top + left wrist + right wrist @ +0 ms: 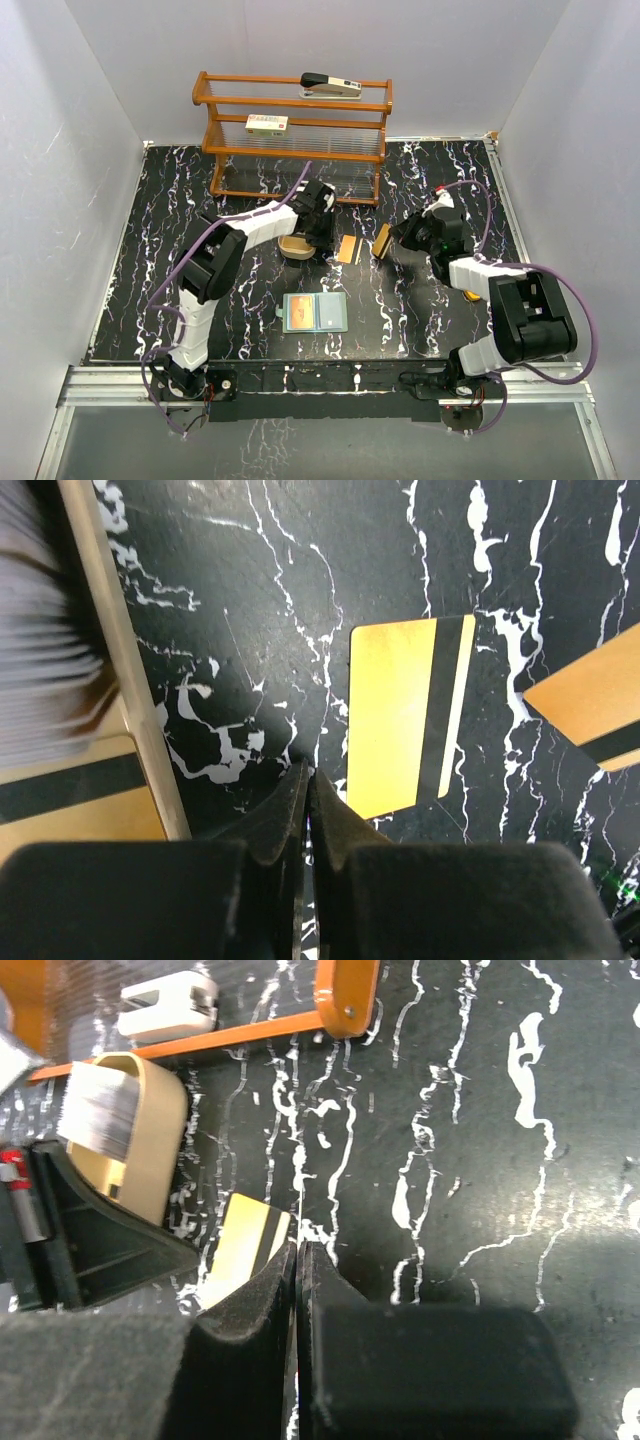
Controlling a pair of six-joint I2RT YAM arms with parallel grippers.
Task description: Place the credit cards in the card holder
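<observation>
The left gripper (pixel 308 780) is pressed fully shut with nothing between its jaws, its tip low over the black marbled counter (pixel 450 320), between a tan tray (pixel 295 247) on its left and a gold card (pixel 410 715) just to its right; that card lies flat on the counter, black stripe up; the tray holds a whitish-grey stack of cards (pixel 100 1110) standing on edge, blurred in the left wrist view, and another gold striped card (pixel 70 800) beside them; the right gripper (pixel 298 1250) is also closed tight, and a second gold card (pixel 381 241) sits at its tip, tilted off the counter, showing only as a thin edge in its own wrist view, so it appears pinched there; the card holder (pixel 315 313) lies open and flat near the front of the counter, well apart from both grippers, its blue-grey pockets facing up; at the back stands a wooden rack (pixel 290 103) with a stapler (pixel 330 84) on top and a white box (pixel 266 124) on a shelf.
</observation>
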